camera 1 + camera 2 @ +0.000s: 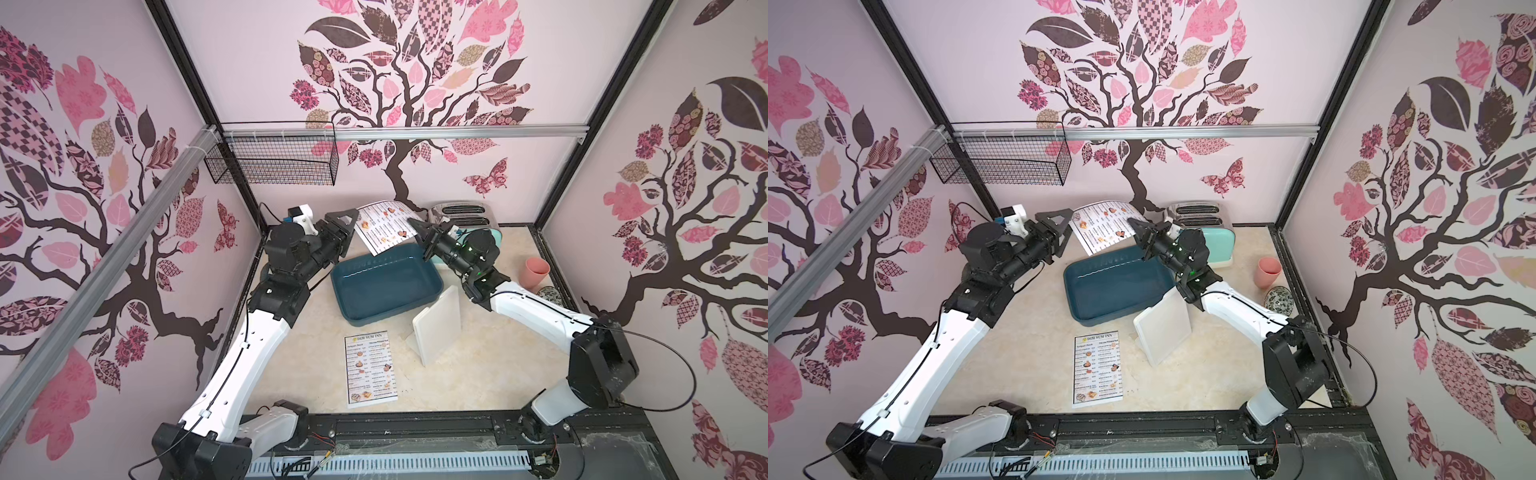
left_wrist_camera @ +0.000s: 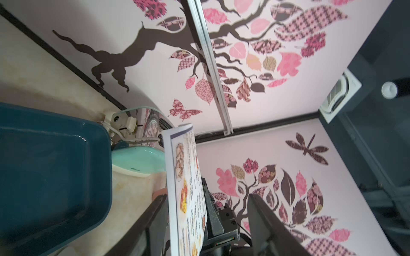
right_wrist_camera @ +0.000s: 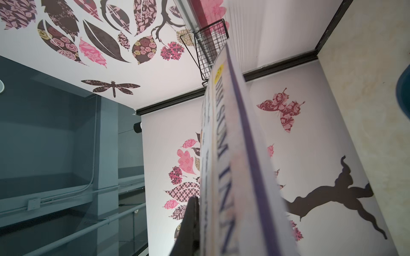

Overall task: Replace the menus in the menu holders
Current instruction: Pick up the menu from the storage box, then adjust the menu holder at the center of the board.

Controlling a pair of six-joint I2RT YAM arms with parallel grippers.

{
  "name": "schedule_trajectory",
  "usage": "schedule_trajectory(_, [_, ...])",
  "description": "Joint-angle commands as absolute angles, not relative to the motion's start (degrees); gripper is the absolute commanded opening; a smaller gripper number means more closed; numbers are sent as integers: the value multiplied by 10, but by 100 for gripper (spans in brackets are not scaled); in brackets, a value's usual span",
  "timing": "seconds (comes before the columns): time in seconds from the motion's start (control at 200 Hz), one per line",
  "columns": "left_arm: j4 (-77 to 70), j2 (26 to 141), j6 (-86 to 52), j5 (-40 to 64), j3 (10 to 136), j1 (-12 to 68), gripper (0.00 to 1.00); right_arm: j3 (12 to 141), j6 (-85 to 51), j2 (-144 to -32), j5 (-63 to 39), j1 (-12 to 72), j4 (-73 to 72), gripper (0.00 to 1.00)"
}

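Observation:
One menu (image 1: 380,228) hangs in the air above the far edge of the teal tray, in both top views (image 1: 1100,226). My right gripper (image 1: 415,224) is shut on its right edge; in the right wrist view one dark finger (image 3: 189,221) presses against the sheet (image 3: 221,155). My left gripper (image 1: 347,218) is open at the sheet's left edge. In the left wrist view its jaws stand apart with the menu (image 2: 186,177) between them. A second menu (image 1: 371,368) lies flat near the table's front. The white menu holder (image 1: 438,328) stands tilted to its right, nothing in it.
A dark teal tray (image 1: 384,282) sits mid-table under the held sheet. A toaster (image 1: 461,214) stands at the back wall, a pink cup (image 1: 536,272) and a patterned bowl (image 1: 550,295) at the right edge. A wire basket (image 1: 274,160) hangs on the back-left rail.

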State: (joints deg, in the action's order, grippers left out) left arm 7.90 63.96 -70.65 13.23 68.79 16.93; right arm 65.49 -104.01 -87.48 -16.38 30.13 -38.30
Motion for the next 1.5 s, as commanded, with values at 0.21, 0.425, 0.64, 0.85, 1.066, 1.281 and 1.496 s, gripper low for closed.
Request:
schedule_trajectory(0.21, [194,560,-328,95,594,186,63,690,-389,-677,-27,261,58,0])
schedule_trajectory(0.425, [201,519,-142,170,534,314,63,741,-183,-611,80,262,221,0])
schedule_trajectory(0.64, [195,559,-90,243,491,418,65,751,-138,-586,116,261,272,0])
schedule_trajectory(0.85, [160,650,-91,234,502,454,69,757,-147,-580,118,261,276,0])
schedule_trajectory(1.066, [112,715,-82,255,514,456,44,768,-139,-571,139,261,297,0])
schedule_trajectory(1.281, [94,741,-52,286,519,456,21,796,-125,-581,149,261,327,0])
schedule_trajectory(1.496, [117,756,29,313,540,450,0,835,-113,-592,160,260,362,0])
